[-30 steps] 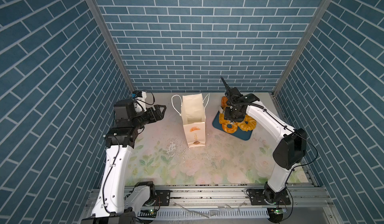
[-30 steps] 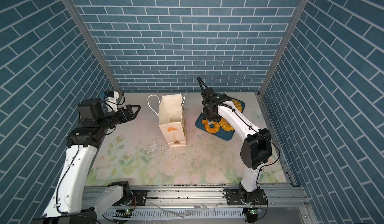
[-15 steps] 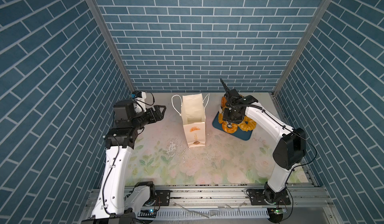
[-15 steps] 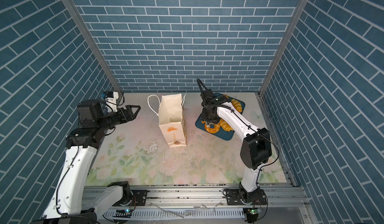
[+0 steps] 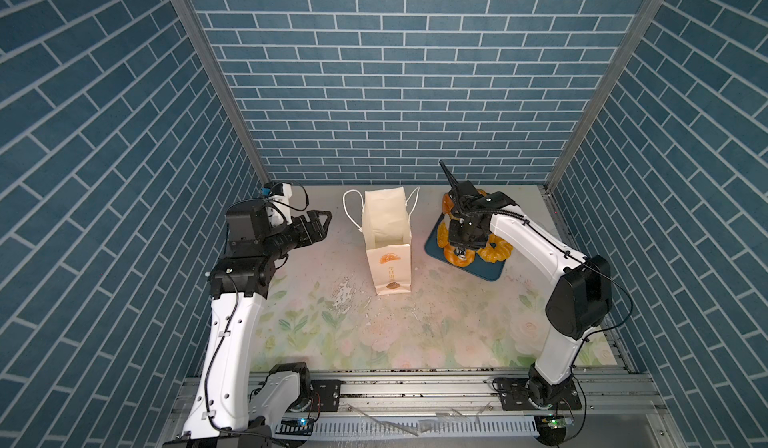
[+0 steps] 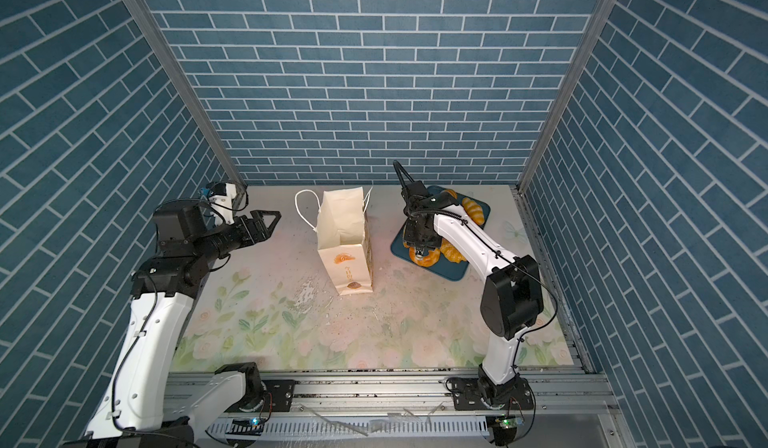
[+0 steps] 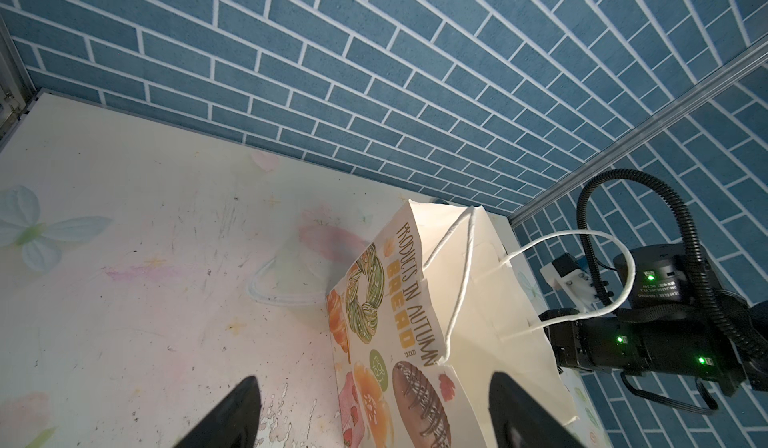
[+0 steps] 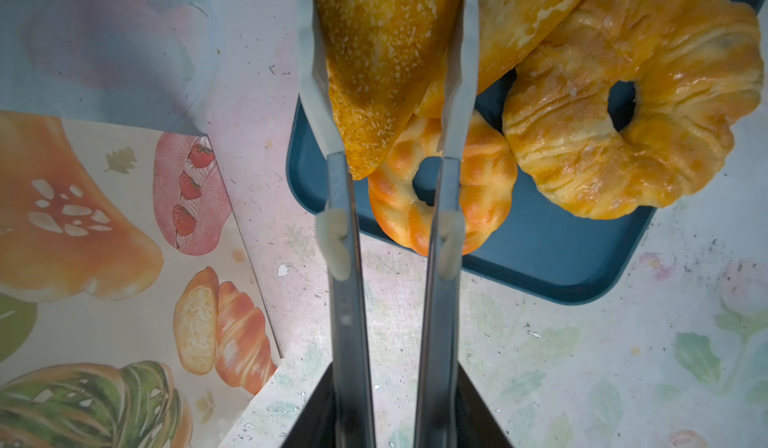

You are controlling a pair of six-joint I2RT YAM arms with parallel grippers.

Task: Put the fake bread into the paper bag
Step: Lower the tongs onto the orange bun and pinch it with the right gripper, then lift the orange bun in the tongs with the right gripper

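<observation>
Metal tongs [image 8: 440, 300] around fake bread [image 8: 382, 51]

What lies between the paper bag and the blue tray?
Nothing: only a bare strip of the floral table separates the paper bag from the blue tray, as both top views show.

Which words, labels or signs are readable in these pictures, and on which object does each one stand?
"PRODUCTS IN AUTUMN": wide face of the paper bag, left wrist view.
"BREAD": same face, in orange letters.
"FOR YOU": green circle on that face; small, so probably.
Too small to read: the orange logo and the signs under it, on the bag's narrow side.
Too small to read: the label on the right arm.
</observation>
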